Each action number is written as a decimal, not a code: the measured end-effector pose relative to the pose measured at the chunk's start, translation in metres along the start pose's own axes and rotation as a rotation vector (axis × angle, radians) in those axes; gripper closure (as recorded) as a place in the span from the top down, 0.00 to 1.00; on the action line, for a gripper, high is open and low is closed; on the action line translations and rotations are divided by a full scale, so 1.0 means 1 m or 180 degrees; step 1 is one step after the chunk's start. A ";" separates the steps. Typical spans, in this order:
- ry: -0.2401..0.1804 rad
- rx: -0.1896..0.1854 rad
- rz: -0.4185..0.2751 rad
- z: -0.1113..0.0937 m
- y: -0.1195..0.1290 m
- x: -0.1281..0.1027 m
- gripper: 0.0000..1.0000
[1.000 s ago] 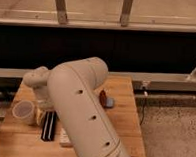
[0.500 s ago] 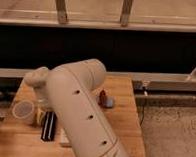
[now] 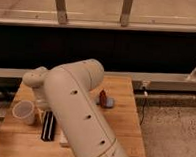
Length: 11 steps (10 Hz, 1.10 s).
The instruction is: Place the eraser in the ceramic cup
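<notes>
One arm (image 3: pixel 79 107) hides pincer (image 3: pixel 42 108) above eraser (image 3: pixel 48 127), its state unclear, ceramic cup (image 3: pixel 24 112) beside, red-blue object (image 3: pixel 106 99) apart

Eraser (image 3: pixel 48 126) lies just right of ceramic cup (image 3: pixel 24 111), gripper (image 3: pixel 41 103) between.

A butcher-block wooden worktop (image 3: pixel 123 89) is occupying the view from centre to 7 o'clock, glowing under warm yellowish light. Speckled grey floor (image 3: pixel 173 132) is stretching away at 4 o'clock. A pale rail (image 3: pixel 166 81) is running along behind the worktop, and a wide dark panel (image 3: pixel 143 50) is spanning above it. Toward 12 o'clock, two metal posts (image 3: pixel 60 5) are standing before a pale surface.
</notes>
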<state>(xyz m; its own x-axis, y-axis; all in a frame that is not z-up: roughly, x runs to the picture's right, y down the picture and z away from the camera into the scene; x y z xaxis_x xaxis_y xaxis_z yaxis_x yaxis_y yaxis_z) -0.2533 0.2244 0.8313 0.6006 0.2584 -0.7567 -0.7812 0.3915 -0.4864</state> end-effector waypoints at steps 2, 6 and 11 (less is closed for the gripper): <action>-0.0005 0.0002 0.0001 0.000 0.000 0.000 0.23; -0.0020 -0.0002 0.0012 -0.001 -0.002 0.000 0.00; -0.0015 -0.0005 0.0005 -0.001 -0.001 0.001 0.00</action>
<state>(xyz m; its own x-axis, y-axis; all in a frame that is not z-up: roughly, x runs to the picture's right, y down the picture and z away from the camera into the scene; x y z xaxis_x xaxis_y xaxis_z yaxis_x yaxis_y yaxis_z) -0.2527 0.2231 0.8304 0.6002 0.2631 -0.7554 -0.7823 0.3897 -0.4859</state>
